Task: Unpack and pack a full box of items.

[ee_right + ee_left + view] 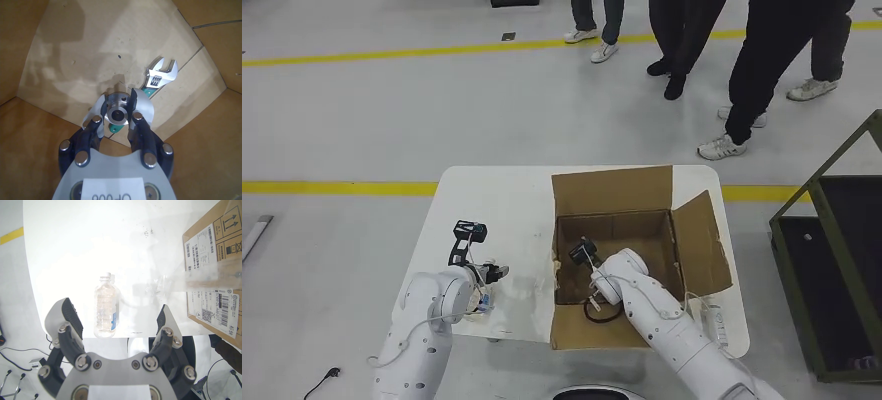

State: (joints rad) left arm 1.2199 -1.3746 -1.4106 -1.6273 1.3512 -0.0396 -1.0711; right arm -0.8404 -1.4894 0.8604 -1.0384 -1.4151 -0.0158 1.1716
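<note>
Right pincer [118,102] is clamped on a metal fitting [117,114] inside the box [56,56], with the wrench [160,75] just beyond. Left pincer [115,307] is apart, with the bottle [105,306] ahead on the worktop [75,247].

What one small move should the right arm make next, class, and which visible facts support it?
Probably lift the right claw straight up, clear of the cardboard box. It is shut on a metal flange inside it, close over the wrench handle, and a bottle rests on the table outside, which suggests unpacking.
</note>
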